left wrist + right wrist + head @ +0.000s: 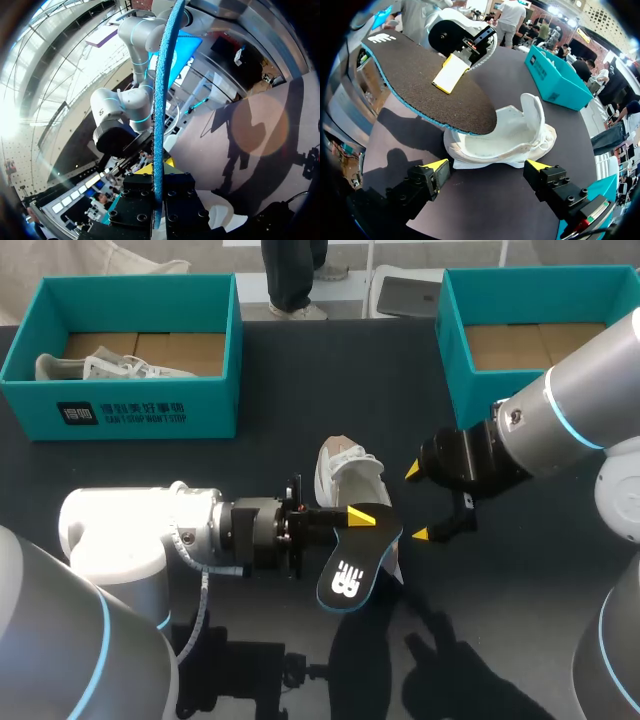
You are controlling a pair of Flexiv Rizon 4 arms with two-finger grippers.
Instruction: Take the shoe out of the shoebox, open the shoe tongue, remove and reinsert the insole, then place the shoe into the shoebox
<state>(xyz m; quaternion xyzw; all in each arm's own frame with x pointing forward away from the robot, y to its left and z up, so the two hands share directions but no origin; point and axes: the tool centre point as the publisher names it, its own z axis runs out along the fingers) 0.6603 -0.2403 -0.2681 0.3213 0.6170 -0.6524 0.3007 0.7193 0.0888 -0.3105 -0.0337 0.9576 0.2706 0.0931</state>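
White sneaker [345, 468] on dark table [300, 380]; black, blue-edged insole [358, 565] clamped in left gripper [362, 520] above it; right gripper [416, 502] spread wide, empty, alongside.

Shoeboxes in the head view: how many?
2. The left box is at the table's far left with white shoes in it. The right box is at the far right, partly hidden by the right arm, no shoe showing inside.
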